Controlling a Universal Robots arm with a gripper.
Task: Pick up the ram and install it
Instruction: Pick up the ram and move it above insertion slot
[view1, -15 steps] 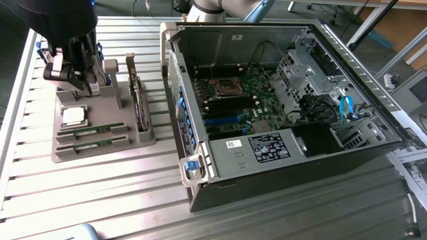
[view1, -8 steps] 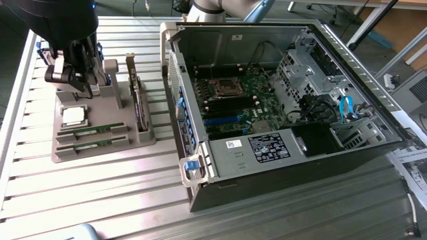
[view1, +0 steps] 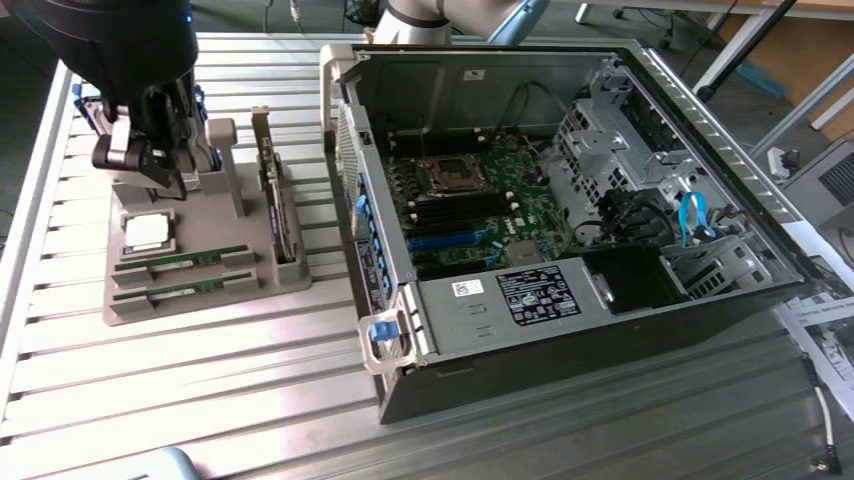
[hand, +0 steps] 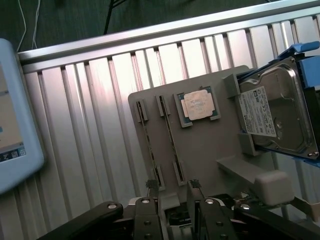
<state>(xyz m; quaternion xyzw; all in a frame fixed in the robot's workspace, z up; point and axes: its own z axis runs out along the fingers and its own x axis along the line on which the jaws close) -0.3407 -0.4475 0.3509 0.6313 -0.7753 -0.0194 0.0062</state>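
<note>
Two slim green ram sticks (view1: 183, 261) (view1: 180, 290) lie side by side in slots of a grey holder (view1: 200, 305) at the exterior view's left. In the wrist view they appear edge-on as thin strips (hand: 172, 140) (hand: 149, 145). My gripper (view1: 140, 165) hangs over the holder's far end, above the rams and apart from them. It is open, and its two fingertips (hand: 149, 186) have nothing between them. The open computer case (view1: 694, 300) lies to the exterior view's right with its motherboard (view1: 481, 205) exposed.
On the holder also sit a square silver CPU (view1: 147, 230), an upright expansion card (view1: 274, 200) and a hard drive (hand: 280, 110) in a blue bracket. A light-blue screen (hand: 10, 125) lies on the ribbed metal table (view1: 200, 400). Papers (view1: 821, 330) lie at the far right.
</note>
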